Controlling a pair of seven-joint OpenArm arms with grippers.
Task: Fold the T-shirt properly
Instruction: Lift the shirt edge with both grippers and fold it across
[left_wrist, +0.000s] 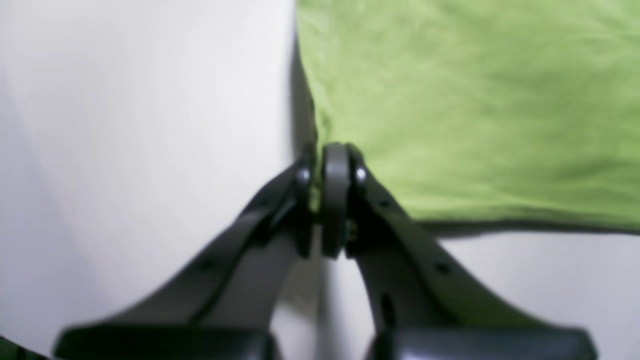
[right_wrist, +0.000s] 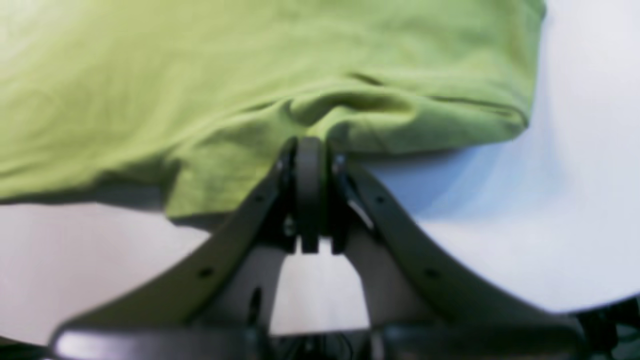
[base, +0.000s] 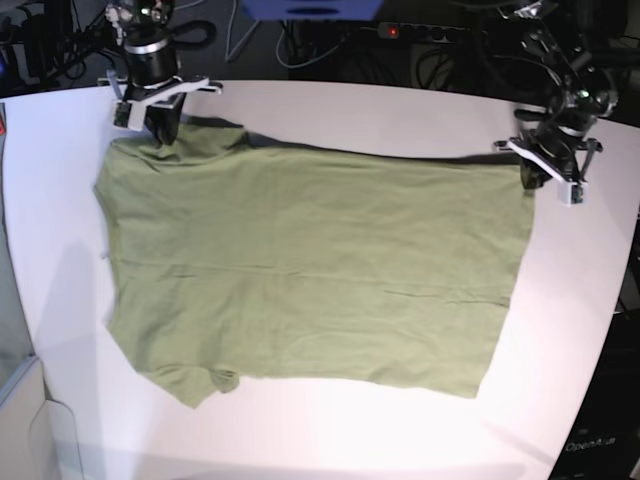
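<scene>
T-shirt (base: 300, 270): lying spread flat across the white table (base: 400, 110).
Left gripper (left_wrist: 327, 165): pinching the shirt's corner at 3 o'clock.
Right gripper (right_wrist: 310, 150): clamping shirt's bunched edge at 10 o'clock.

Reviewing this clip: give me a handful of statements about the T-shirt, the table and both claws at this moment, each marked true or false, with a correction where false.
1. The T-shirt lies spread out on the white table. True.
2. The left claw is wide open above bare table. False: it is shut on a corner of the T-shirt.
3. The right claw is shut on the T-shirt's edge. True.
4. In the base view both claws are at the shirt's near edge. False: both are at its far edge, one at each corner.
5. A second garment lies beside the T-shirt. False: it is the only cloth in view.
</scene>
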